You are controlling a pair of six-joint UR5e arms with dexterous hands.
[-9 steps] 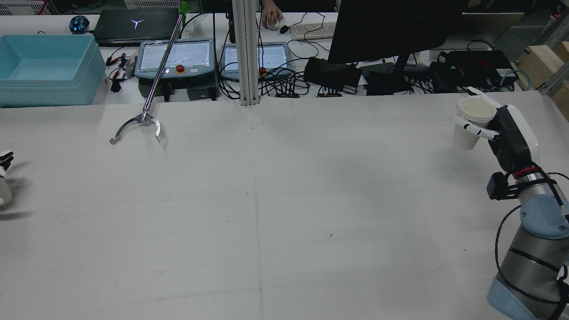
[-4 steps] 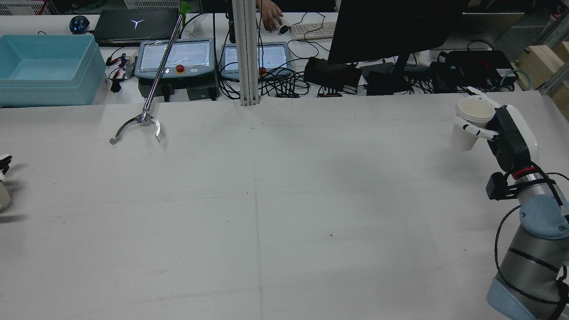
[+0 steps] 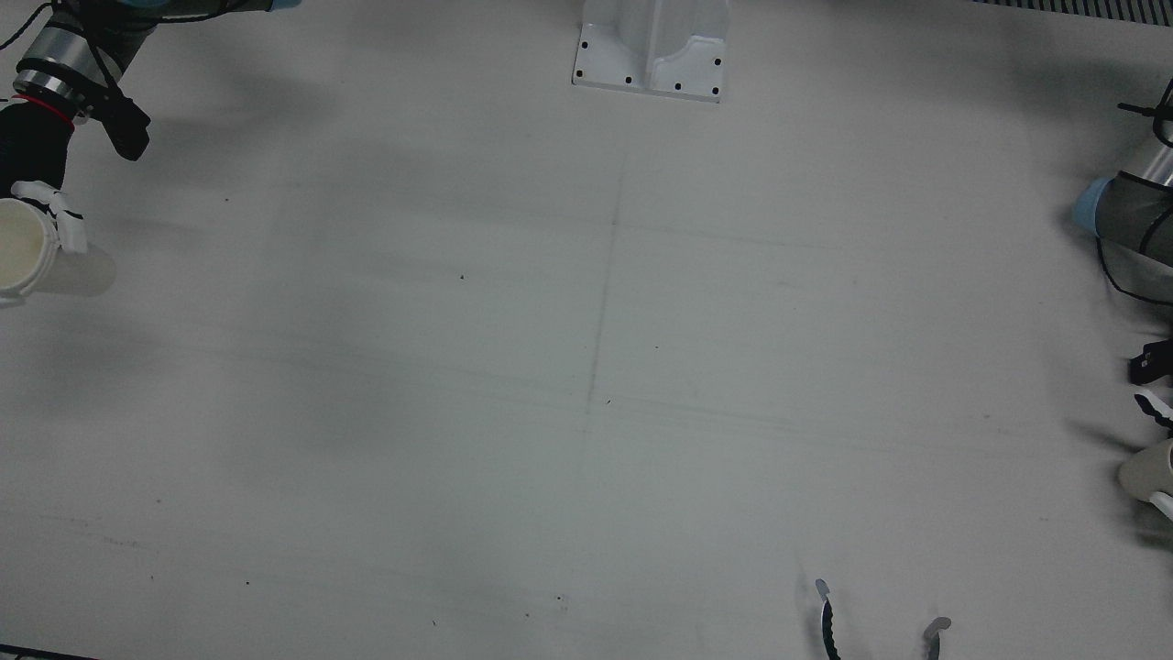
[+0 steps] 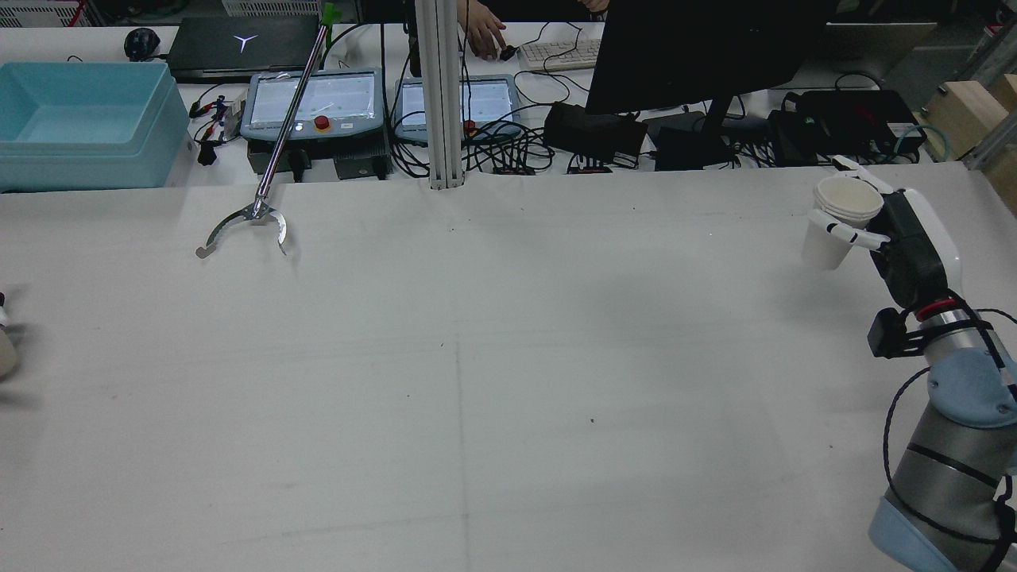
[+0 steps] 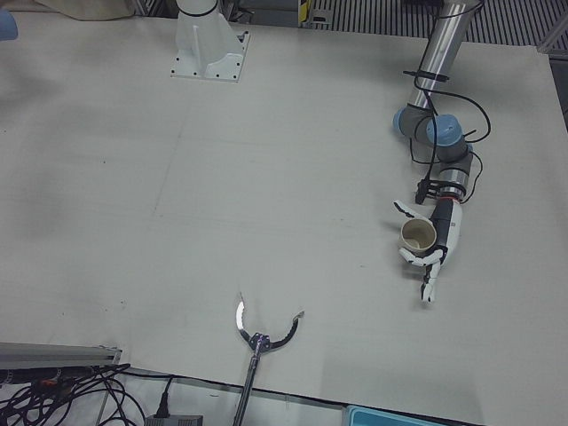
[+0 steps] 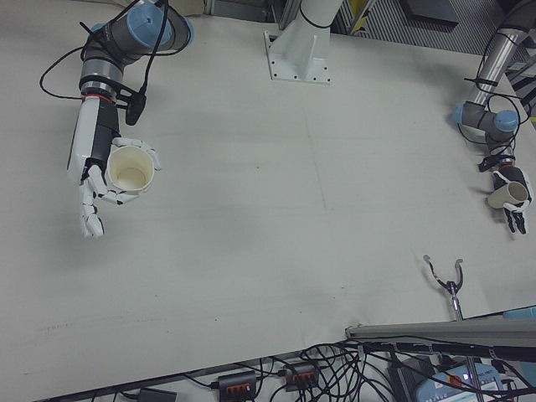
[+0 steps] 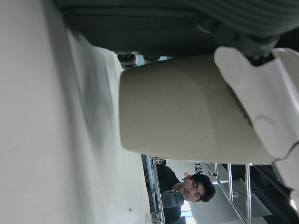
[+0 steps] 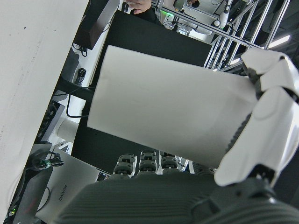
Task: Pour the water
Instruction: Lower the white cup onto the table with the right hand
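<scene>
My right hand is shut on a white paper cup, held upright well above the table at its right edge. The right-front view looks into this cup: nothing shows inside it. My left hand is shut on a tan paper cup, also upright, far out on the opposite side. In the rear view only a sliver of that cup shows at the left edge. In the left hand view, white fingers wrap the tan cup. The right hand view has the white cup filling the frame.
A metal grabber tool rests with its claw on the table's far left part. Behind the table stand a blue bin, two teach pendants, a dark monitor and cables. A white post base sits at the robot's side.
My left hand and its cup slid further past the rear view's left edge. The right hand's cup stayed in place. A person's hand at the back desk moved.
</scene>
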